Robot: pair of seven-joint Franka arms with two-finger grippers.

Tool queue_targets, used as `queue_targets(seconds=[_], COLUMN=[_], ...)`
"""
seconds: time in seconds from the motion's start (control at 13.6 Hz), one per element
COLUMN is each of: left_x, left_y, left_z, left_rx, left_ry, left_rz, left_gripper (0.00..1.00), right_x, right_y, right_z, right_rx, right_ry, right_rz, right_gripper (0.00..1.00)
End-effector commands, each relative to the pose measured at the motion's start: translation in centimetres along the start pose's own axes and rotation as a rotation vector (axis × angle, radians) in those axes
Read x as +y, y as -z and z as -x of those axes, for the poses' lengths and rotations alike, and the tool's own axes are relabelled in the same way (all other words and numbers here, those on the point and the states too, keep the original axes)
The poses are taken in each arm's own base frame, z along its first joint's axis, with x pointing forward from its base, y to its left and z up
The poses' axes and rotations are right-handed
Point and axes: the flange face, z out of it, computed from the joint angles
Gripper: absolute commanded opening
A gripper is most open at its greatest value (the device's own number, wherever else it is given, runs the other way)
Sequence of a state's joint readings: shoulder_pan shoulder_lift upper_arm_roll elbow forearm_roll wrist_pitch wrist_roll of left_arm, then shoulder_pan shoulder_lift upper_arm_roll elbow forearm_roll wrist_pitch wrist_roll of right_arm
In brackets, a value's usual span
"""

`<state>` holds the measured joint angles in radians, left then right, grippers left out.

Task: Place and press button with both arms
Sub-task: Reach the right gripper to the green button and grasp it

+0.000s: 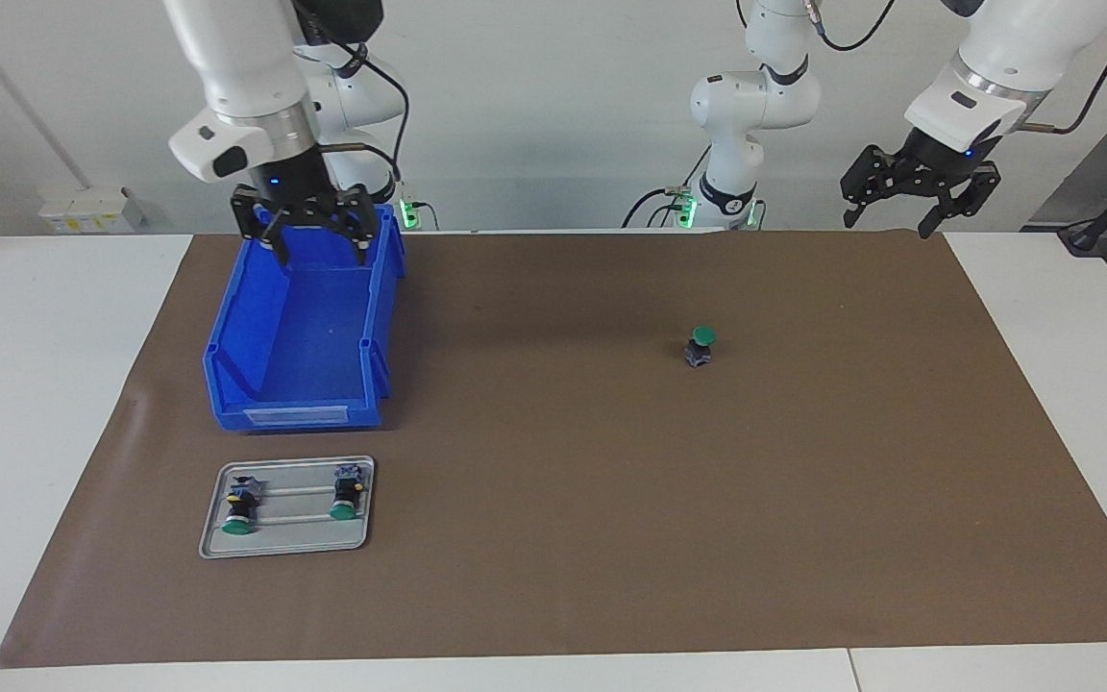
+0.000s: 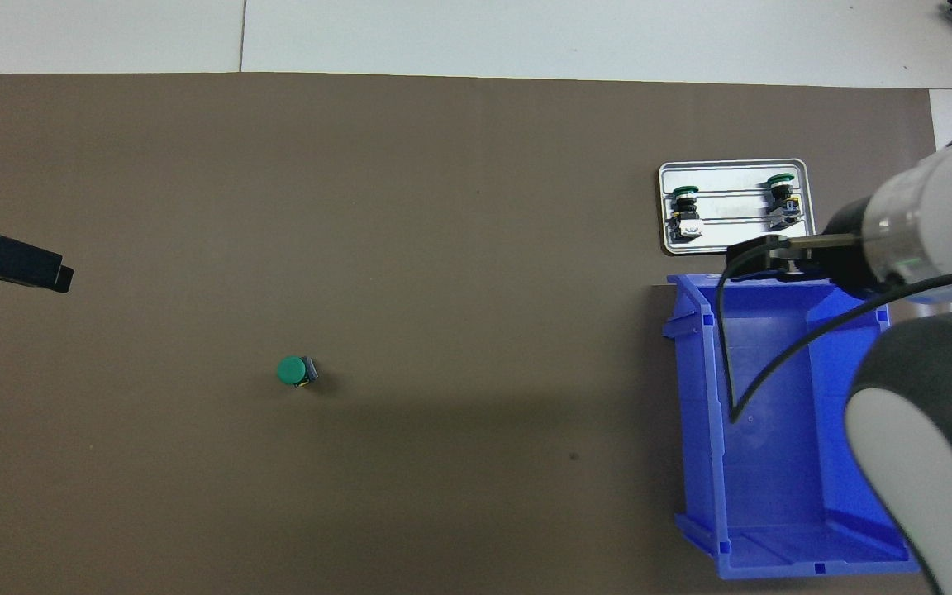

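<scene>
The button (image 1: 699,346) (image 2: 294,371) stands alone on the brown mat, green cap up, toward the left arm's end of the table. Nothing touches it. My left gripper (image 1: 885,223) hangs open and empty, high over the middle of the mat's left end, well clear of the button. One of its black fingers (image 2: 26,263) pokes into the overhead view. My right gripper (image 1: 320,252) is open and empty, high over the end of the blue bin (image 1: 299,327) (image 2: 773,430) farthest from the robots. In the overhead view that gripper's black fingers show.
A grey metal tray (image 1: 284,548) (image 2: 732,235) lies just past the bin, farther from the robots. It holds two look-alike green buttons (image 1: 238,507) (image 1: 346,495). The bin holds nothing that I can see. White table borders the brown mat (image 1: 553,500).
</scene>
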<state>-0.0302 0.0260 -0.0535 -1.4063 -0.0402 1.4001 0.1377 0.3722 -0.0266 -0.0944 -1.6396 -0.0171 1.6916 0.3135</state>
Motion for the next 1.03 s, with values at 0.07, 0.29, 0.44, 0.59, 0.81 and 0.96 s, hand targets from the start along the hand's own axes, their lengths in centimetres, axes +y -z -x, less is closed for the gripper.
queue_targets(seconds=[0.07, 0.29, 0.44, 0.59, 0.81, 0.96], left_x=[-0.1, 0.1, 0.3, 0.4, 0.4, 0.4], left_y=[-1.4, -2.1, -3.0, -4.1, -4.7, -4.4], left_z=[1.1, 1.5, 1.8, 1.9, 2.3, 2.2], left_rx=[-0.065, -0.075, -0.054, -0.022, -0.019, -0.013], left_ry=[0.028, 0.07, 0.069, 0.069, 0.068, 0.066], left_rz=[-0.022, -0.024, -0.028, -0.033, -0.035, -0.035], left_gripper=[1.0, 1.0, 1.0, 1.0, 1.0, 1.0], right_x=[-11.8, -23.0, -29.3, -33.4, -41.1, -44.7], right_y=[-4.1, -8.8, -12.0, -15.2, -20.6, -23.7], right_z=[2.9, 5.5, 7.1, 8.0, 10.0, 10.1], right_rx=[0.011, 0.047, 0.075, 0.096, 0.131, 0.164], right_ry=[-0.071, -0.161, -0.206, -0.199, -0.177, -0.131], right_rz=[-0.046, -0.089, -0.131, -0.156, -0.205, -0.215], right_gripper=[1.0, 1.0, 1.0, 1.0, 1.0, 1.0])
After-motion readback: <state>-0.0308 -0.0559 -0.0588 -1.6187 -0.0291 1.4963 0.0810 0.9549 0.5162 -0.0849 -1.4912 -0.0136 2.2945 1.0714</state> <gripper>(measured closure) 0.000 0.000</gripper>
